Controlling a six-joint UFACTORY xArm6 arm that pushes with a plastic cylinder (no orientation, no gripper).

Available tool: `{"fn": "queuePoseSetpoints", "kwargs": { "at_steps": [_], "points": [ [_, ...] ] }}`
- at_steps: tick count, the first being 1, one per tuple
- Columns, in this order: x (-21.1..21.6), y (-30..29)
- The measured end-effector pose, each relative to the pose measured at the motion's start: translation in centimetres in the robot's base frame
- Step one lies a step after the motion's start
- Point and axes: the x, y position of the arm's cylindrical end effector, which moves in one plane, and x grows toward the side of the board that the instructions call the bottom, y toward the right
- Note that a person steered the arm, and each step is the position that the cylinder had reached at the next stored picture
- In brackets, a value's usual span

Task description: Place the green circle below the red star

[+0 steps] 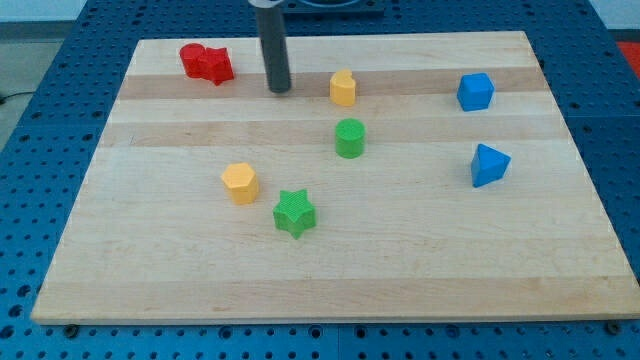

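The green circle [350, 138] stands near the middle of the wooden board [330, 270]. The red star [213, 66] lies at the view's top left, touching a second red block [191, 59] on its left whose shape I cannot make out. My tip [280, 90] rests on the board between the red star and a yellow block, up and to the left of the green circle and clear of it.
A yellow block [343, 88] sits just above the green circle. A yellow hexagon [240, 183] and a green star [294, 213] lie lower left of centre. A blue cube [476, 91] and a blue triangular block [489, 165] are on the right.
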Motion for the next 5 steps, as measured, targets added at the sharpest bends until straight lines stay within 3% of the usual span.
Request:
{"fn": "queuePoseSetpoints", "kwargs": {
  "at_steps": [1, 3, 4, 5],
  "points": [
    [0.9, 6.6],
    [4.4, 9.6],
    [4.9, 14.3],
    [9.3, 13.2]
  ]
}}
